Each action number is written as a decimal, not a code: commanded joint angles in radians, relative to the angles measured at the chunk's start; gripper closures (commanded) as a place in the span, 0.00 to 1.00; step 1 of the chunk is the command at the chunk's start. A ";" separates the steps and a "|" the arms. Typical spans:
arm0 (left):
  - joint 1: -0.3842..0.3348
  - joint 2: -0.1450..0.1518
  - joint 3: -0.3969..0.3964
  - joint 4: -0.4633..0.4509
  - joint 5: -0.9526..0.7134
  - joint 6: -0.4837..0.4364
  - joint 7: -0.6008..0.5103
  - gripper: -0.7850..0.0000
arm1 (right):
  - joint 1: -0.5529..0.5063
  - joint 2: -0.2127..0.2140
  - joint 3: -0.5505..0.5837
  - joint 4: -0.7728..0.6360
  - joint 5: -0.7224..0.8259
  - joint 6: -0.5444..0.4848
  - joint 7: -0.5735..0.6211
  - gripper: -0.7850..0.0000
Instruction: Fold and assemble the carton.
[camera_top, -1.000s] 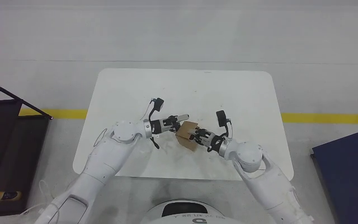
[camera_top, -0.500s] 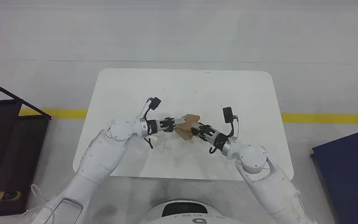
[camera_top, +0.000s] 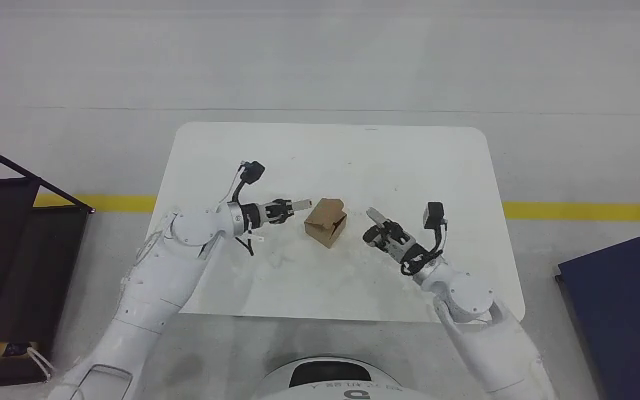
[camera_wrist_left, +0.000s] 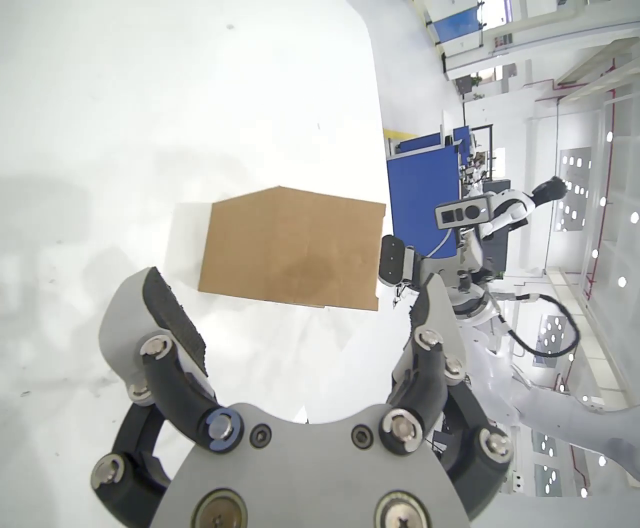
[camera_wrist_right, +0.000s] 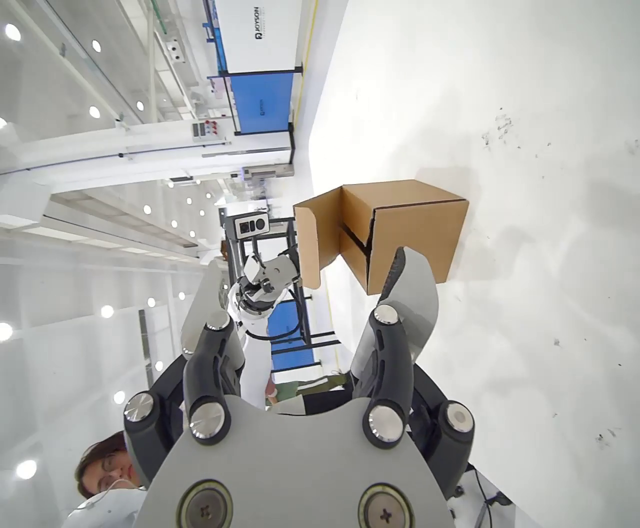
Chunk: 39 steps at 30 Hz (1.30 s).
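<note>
A small brown carton (camera_top: 325, 221) stands on the white table (camera_top: 420, 170), between the two arms. In the right wrist view the carton (camera_wrist_right: 385, 232) is folded into a box with one side flap still standing out. The left wrist view faces a plain closed side of the carton (camera_wrist_left: 292, 248). My left gripper (camera_top: 298, 206) is open, a short way from the carton with nothing between its fingers (camera_wrist_left: 170, 317). My right gripper (camera_top: 377, 224) is open too, apart from the carton on the other side, its fingers (camera_wrist_right: 407, 280) empty.
The table's far half and both ends are bare white surface. A yellow floor line (camera_top: 570, 210) runs beneath the table. A dark frame (camera_top: 30, 220) stands beyond the table's left end and a blue object (camera_top: 610, 290) beyond its right end.
Both grippers have let go of the carton and drawn back from it, the left one leftward, the right one rightward. The carton now rests on the table by itself.
</note>
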<state>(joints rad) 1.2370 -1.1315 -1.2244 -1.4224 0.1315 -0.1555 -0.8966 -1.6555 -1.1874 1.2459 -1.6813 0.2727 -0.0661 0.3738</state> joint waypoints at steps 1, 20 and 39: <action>0.015 0.008 -0.028 -0.005 0.016 0.010 0.001 0.00 | 0.009 -0.006 -0.019 0.041 0.033 -0.053 -0.009 0.25; -0.208 -0.074 0.226 0.325 -0.053 -0.106 0.105 0.00 | 0.111 -0.070 -0.213 0.269 0.047 -0.268 -0.161 0.29; -0.266 -0.115 0.324 0.414 -0.076 -0.153 0.085 0.28 | 0.106 -0.074 -0.188 0.274 0.010 -0.253 -0.170 0.46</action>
<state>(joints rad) 0.9716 -1.2465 -0.9000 -1.0084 0.0573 -0.3073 -0.8119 -1.5498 -1.2617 1.0570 -1.4086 0.2866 -0.3217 0.2042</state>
